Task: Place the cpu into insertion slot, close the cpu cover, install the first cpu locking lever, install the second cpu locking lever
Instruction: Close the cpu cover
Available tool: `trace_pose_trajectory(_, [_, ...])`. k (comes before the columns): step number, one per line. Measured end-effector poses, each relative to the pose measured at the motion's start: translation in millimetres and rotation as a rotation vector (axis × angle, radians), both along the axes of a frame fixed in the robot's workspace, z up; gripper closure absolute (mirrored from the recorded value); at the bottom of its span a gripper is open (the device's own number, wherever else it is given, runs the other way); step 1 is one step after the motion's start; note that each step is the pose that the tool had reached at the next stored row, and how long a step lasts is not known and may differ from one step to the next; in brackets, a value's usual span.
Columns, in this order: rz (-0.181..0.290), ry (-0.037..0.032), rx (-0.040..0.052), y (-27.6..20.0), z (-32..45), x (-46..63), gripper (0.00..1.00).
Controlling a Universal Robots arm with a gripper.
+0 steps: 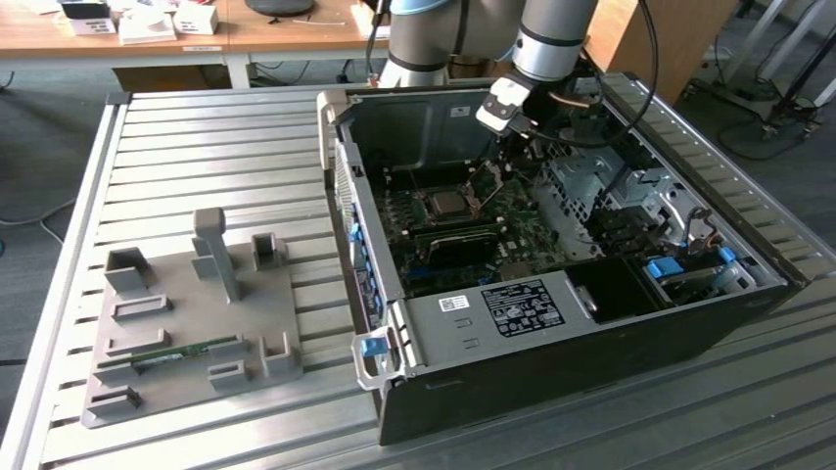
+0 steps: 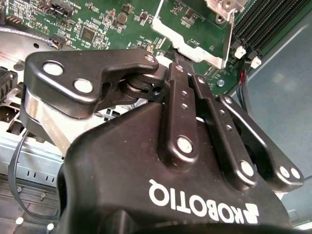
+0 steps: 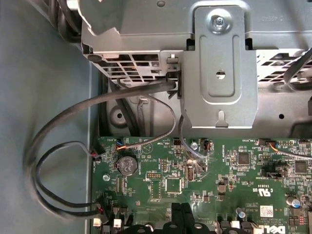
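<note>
- Arm reaches down into the open computer case, which sits on the slatted metal worktop.
- In the second wrist view, the hand is narrow, with its fingers drawn close together. The tips sit right at the edge of the cpu cover. Can't tell if they actually pinch it.
- The cover is tilted up off the socket, and green circuit board components show through its window.
- In the exterior view, the cpu lies flat in the insertion slot, silver top up, near the middle of the board.
- The hand hangs just beside the slot, on the exterior view's right and a bit further back.
- Long black memory slots run beside the cover.
- The first wrist view shows a coin cell on the board, black cables looping across the case floor, and a grey metal bracket next to the board edge.
- A grey fixture tray lies on the worktop at the exterior view's left of the case, well apart from the hand. A thin green strip sits in one of its holders.
</note>
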State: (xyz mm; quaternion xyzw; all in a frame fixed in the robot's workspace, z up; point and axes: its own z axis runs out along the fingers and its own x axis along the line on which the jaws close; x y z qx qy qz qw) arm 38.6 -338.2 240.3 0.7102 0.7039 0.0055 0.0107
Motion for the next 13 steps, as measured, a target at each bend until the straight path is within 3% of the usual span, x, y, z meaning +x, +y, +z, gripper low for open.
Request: trace_pose_trajectory(13, [0.0, 0.0, -0.0001, 0.0, -2.1, -17.9, 0.89])
